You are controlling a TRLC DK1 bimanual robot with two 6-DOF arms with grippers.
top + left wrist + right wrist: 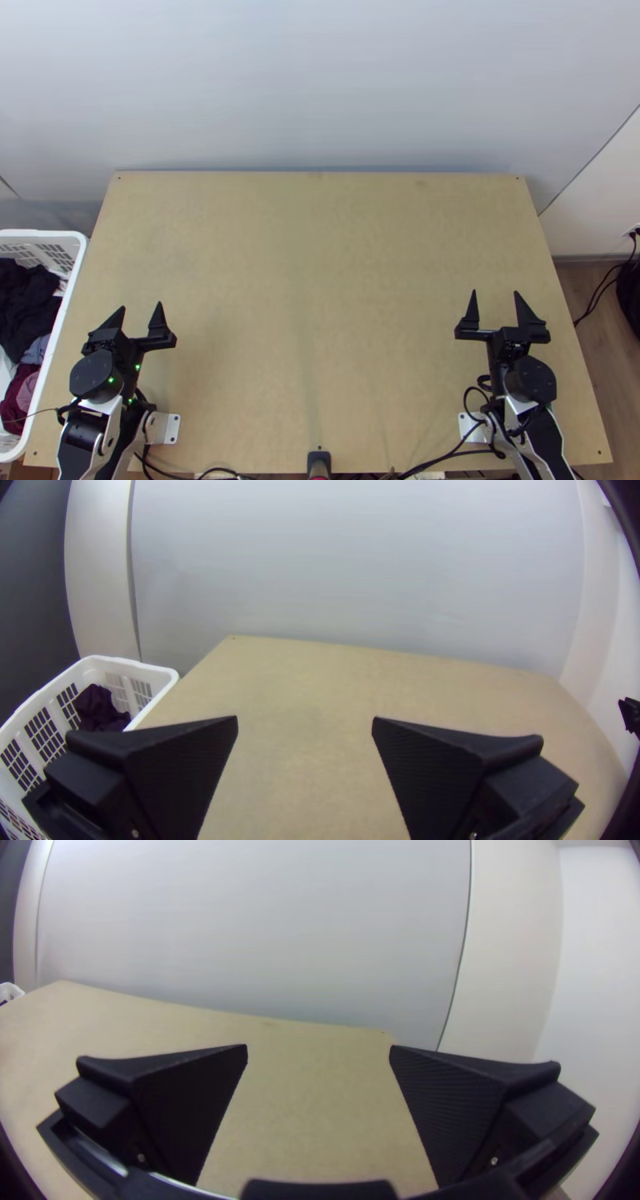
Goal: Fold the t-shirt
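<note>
Fingers (453,1107) black, ribbed, wedge-shaped, apart.

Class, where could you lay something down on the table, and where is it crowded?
The table is bare between the left claw and right claw, and beyond both to the far edge. Crowded: near edge, around the arms and cables. The basket beside it holds clothes.

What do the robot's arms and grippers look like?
The left arm and right arm have silver links, black joints and black cables; green lights dot the left one. The left gripper and right gripper each have two wide, tapering black fingers, ridged inside.
</note>
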